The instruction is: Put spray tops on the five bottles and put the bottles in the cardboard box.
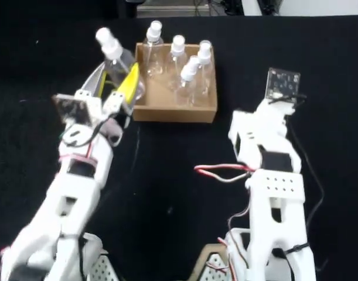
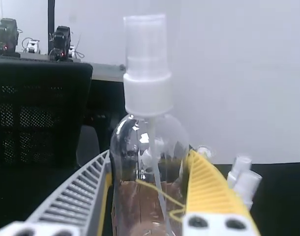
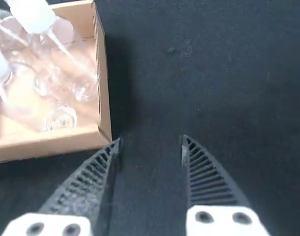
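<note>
Left gripper (image 1: 117,81): my grey and yellow fingers are closed on a clear bottle (image 1: 121,65) and clamp its body from both sides. White spray top (image 2: 146,64) is fitted. The bottle leans outward at the left wall of the cardboard box (image 1: 173,111), by the box's far-left corner. The box sits at the far middle of the desk (image 1: 167,181), with four capped bottles (image 1: 187,73) inside. Right gripper (image 3: 150,143): fingers parted, nothing between them, over bare desk just beside the box's near-right corner.
</note>
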Tool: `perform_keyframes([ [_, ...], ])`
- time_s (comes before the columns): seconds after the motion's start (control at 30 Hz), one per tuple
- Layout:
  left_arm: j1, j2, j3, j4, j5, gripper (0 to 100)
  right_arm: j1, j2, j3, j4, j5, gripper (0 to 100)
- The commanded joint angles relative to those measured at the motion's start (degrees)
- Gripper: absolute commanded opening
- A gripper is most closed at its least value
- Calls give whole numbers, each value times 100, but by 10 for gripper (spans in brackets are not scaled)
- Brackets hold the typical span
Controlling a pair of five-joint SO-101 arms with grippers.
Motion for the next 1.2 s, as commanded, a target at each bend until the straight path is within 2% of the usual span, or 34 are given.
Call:
perform_keyframes([
  [0.0,40,1495,-971,-818,79,30,97,-127,-31,-193,-44,148],
  [0.27,444,2497,-1095,-1556,79,30,97,-101,-22,-193,-44,148],
  [0.73,453,3112,-1103,-1582,26,30,97,-101,-22,-176,-9,148],
  [1.0,462,3912,-1103,-2796,9,30,97,-101,-22,-167,0,148],
  [1.17,470,4281,-1103,-2980,-255,30,97,-101,-22,-158,0,148],
])
